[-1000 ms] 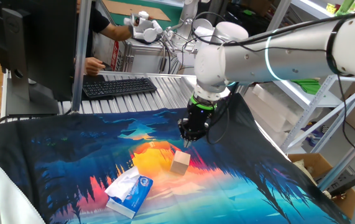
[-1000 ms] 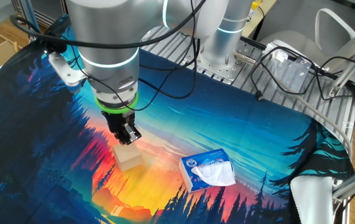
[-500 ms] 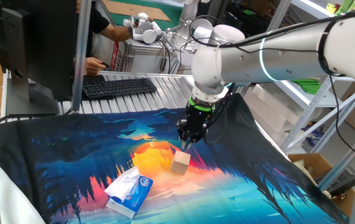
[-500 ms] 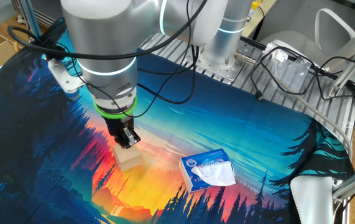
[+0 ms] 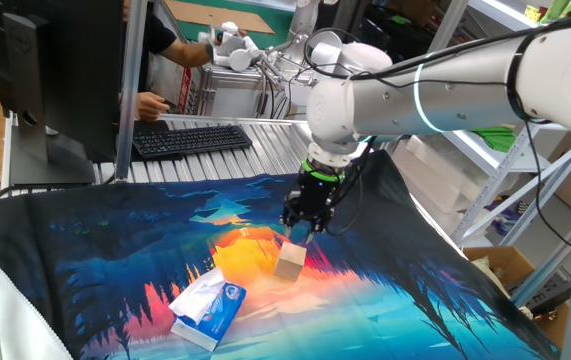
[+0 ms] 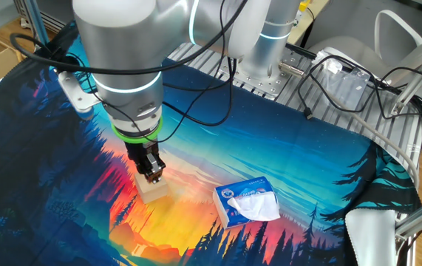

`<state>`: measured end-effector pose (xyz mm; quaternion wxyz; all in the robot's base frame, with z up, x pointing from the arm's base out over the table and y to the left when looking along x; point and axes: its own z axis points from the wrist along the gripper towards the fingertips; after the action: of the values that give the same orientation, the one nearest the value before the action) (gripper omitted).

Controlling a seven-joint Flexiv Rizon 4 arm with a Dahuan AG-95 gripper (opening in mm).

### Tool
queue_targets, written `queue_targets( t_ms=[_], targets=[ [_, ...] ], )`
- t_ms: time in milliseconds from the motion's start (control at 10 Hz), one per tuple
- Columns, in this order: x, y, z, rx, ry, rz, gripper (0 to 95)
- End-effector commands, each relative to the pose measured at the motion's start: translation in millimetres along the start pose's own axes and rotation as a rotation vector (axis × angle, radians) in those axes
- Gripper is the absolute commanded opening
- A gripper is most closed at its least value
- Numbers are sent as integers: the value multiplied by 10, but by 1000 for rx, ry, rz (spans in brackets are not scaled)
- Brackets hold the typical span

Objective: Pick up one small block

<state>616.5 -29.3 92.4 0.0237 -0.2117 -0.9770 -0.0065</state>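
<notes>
Small block [image 5: 290,262] — plain tan wooden cube

Light-tan small block [image 5: 290,262] [image 6: 152,190], resting on cloth

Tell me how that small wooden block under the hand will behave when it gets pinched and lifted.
The small block looks like a solid wooden cube, so it will probably stay stiff and not crush. Its flat faces suggest it won't roll, though an off-centre pinch might twist it on the printed cloth. It looks light for the hand; its smooth sides might slip somewhat.
</notes>
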Motion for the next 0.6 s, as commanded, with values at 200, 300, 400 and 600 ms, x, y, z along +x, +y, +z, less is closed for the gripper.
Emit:
queue_targets(
  t_ms=[200,300,400,600],
  targets=[
    [-3,2,64,0,-1,19,950],
    [-3,3,74,0,-1,21,950],
    [-3,2,84,-3,2,22,950],
    [-3,3,84,-3,3,21,950]
  ],
)
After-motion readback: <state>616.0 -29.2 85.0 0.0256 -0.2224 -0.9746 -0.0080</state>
